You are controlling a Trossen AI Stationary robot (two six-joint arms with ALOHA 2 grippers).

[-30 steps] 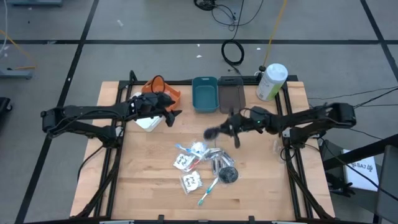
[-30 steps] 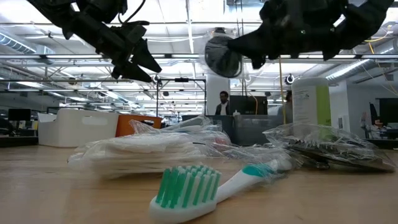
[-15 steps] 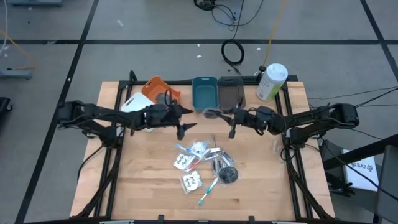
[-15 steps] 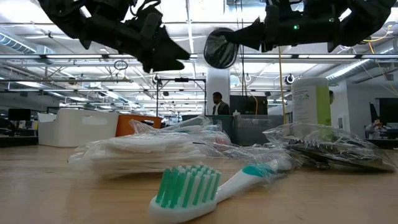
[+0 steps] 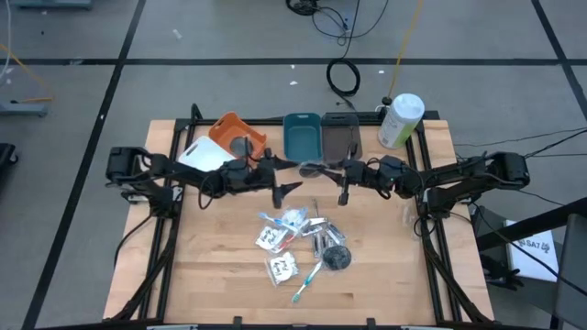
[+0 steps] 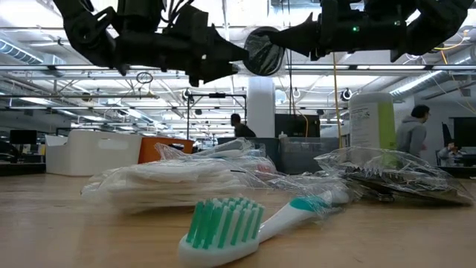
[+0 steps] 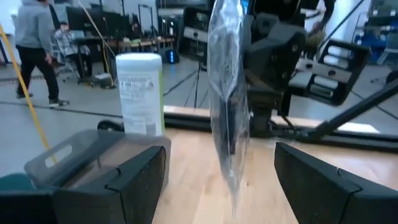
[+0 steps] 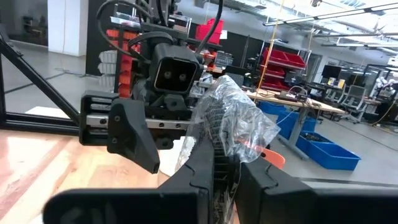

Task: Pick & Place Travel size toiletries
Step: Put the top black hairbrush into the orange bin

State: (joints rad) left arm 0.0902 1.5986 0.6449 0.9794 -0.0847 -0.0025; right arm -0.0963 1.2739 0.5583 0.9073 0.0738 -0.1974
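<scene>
A dark grey round disc in clear wrap [image 5: 312, 168] hangs above the table in front of the bins, held by my right gripper [image 5: 326, 171], which reaches in from the table's right. My left gripper [image 5: 293, 176] comes from the left and is open. In the left wrist view its fingers [image 7: 134, 177] stand on either side of the wrapped disc [image 7: 227, 106] without touching it. The other toiletries lie in a heap [image 5: 298, 234] mid-table: white packets, silver tubes, another wrapped disc [image 5: 337, 258] and a teal-white toothbrush [image 6: 238, 223]. My right gripper [image 8: 225, 165] pinches the wrapped disc between its two fingers at the edge nearest the gripper [image 8: 217, 140]. The fingers come level from the table's right. The disc is lifted clear and stands on edge, its clear wrap [image 6: 264, 50] sticking out past the fingertips.
Along the far edge stand a white bin [image 5: 202, 158], an orange bin [image 5: 234, 131], a teal bin [image 5: 302, 137] and a grey bin [image 5: 341, 139], with a big white-and-green bottle [image 5: 400, 119] at the far right corner. People move in the room beyond.
My left gripper has swung from beside the orange bin toward the table's right, up to the held disc, and now faces the right gripper. My right gripper carried the disc up and toward the far edge, levelled out, then held still.
</scene>
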